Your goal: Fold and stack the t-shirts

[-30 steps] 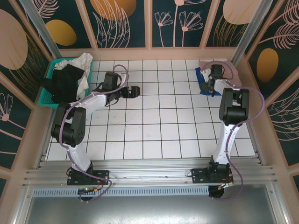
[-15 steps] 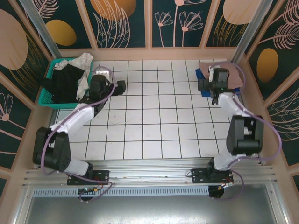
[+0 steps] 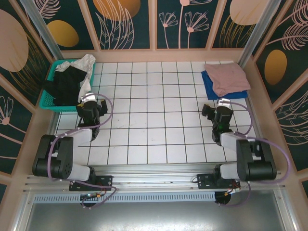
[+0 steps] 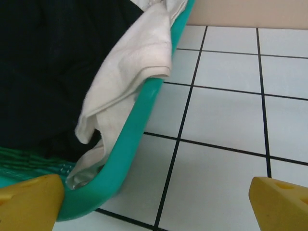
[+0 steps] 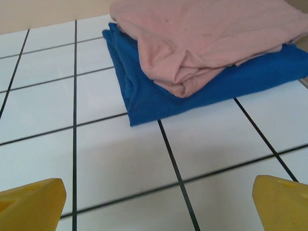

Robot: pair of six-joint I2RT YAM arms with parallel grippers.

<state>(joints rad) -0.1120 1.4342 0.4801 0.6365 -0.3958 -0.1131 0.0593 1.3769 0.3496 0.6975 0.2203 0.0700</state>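
Note:
A folded dusty-pink t-shirt [image 3: 225,77] [image 5: 207,38] lies on top of a folded royal-blue t-shirt [image 3: 210,88] [image 5: 159,98] at the back right of the table. A black t-shirt [image 3: 66,85] [image 4: 48,62] and a white t-shirt [image 3: 87,66] [image 4: 130,86] lie crumpled in the teal basket [image 3: 48,101] [image 4: 130,149]; the white one hangs over its rim. My left gripper [image 3: 93,103] [image 4: 156,207] is open just right of the basket's near corner and holds nothing. My right gripper [image 3: 216,108] [image 5: 156,204] is open over bare tiles, short of the stack.
The basket sits in the back left corner against the wall. A raised wooden border runs round the white tiled table [image 3: 154,110]. Both arms are folded back low near their bases at the near edge.
Both arms have drawn back toward the near edge. The right gripper opened wider and came off the pink and blue stack. The left gripper swung from farther right to beside the basket.

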